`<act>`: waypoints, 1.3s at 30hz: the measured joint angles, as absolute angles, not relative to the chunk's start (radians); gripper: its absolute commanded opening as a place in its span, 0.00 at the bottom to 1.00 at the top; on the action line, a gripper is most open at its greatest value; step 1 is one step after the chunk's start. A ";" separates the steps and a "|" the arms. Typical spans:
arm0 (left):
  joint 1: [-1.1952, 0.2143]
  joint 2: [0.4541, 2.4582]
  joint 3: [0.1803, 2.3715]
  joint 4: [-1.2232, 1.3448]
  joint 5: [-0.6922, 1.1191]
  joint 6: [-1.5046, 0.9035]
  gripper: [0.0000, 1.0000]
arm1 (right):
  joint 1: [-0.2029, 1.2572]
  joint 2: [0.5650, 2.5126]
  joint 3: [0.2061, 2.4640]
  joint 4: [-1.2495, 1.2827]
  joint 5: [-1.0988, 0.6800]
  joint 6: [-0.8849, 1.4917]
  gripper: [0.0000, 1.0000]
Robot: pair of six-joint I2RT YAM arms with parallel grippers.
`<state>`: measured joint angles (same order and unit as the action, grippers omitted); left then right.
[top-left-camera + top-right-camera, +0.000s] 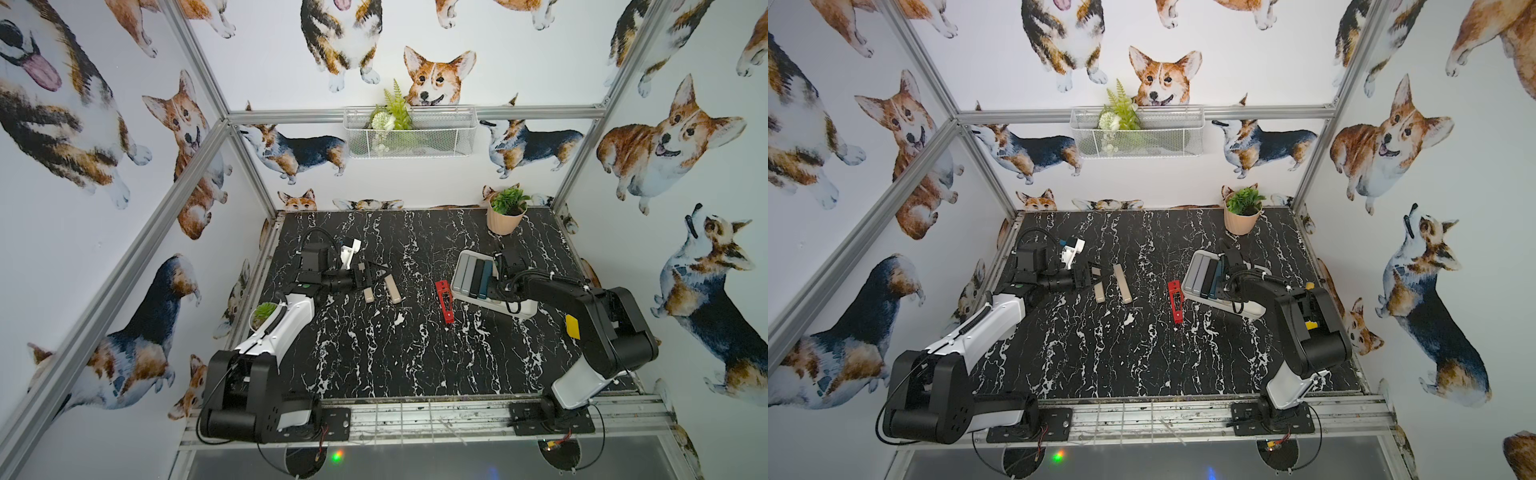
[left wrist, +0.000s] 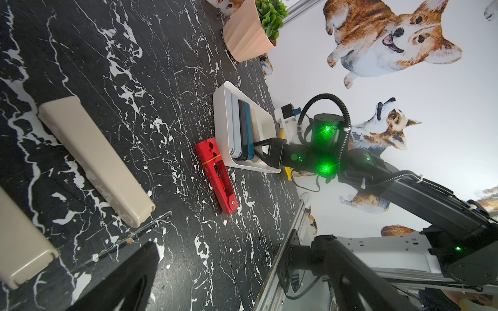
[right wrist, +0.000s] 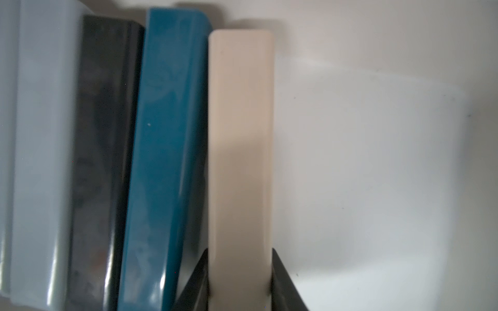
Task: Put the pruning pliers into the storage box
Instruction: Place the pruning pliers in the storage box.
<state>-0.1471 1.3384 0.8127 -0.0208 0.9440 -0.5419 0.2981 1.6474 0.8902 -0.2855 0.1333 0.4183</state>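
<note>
Right fingers (image 3: 283, 290) clamped on beige pliers (image 3: 239, 161) in box (image 3: 377, 161), beside teal pliers (image 3: 167, 134); best set flat, then release. Left fingers (image 2: 126, 277): empty.

I am working in a staged robotics lab cell, aluminium framing (image 1: 291, 116) and corgi-print walls (image 1: 432, 79) enclosing my marble-look desk (image 1: 374, 353).

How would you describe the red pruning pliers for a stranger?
On the black marble table, find the white storage box by the right arm. Beside its rim, on the tabletop, lie the red pruning pliers: the only red bar, slotted, unlike the smooth beige pliers.
</note>
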 measured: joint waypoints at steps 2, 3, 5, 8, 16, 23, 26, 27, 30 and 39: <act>-0.147 1.338 0.813 -0.021 0.944 -0.542 1.00 | 0.298 1.651 0.890 -0.280 0.134 0.418 0.00; -0.147 1.338 0.813 -0.021 0.944 -0.542 1.00 | 0.298 1.654 0.891 -0.277 0.134 0.418 0.00; -0.147 1.338 0.813 -0.021 0.944 -0.542 1.00 | 0.295 1.660 0.893 -0.272 0.133 0.419 0.00; -0.147 1.337 0.813 -0.021 0.944 -0.541 1.00 | 0.295 1.666 0.895 -0.265 0.134 0.421 0.11; -0.147 1.336 0.813 -0.021 0.944 -0.541 1.00 | 0.295 1.668 0.894 -0.257 0.133 0.421 0.37; -0.147 1.335 0.813 -0.021 0.944 -0.541 1.00 | 0.295 1.644 0.890 -0.258 0.130 0.421 0.51; -0.147 1.335 0.813 -0.021 0.944 -0.541 1.00 | 0.295 1.625 0.890 -0.258 0.127 0.421 0.52; -0.147 1.335 0.813 -0.021 0.944 -0.541 1.00 | 0.295 1.619 0.890 -0.259 0.127 0.421 0.54; -0.147 1.335 0.813 -0.021 0.944 -0.541 1.00 | 0.295 1.598 0.890 -0.265 0.127 0.421 0.55; -0.147 1.333 0.812 -0.021 0.944 -0.541 1.00 | 0.295 1.530 0.890 -0.286 0.142 0.417 0.30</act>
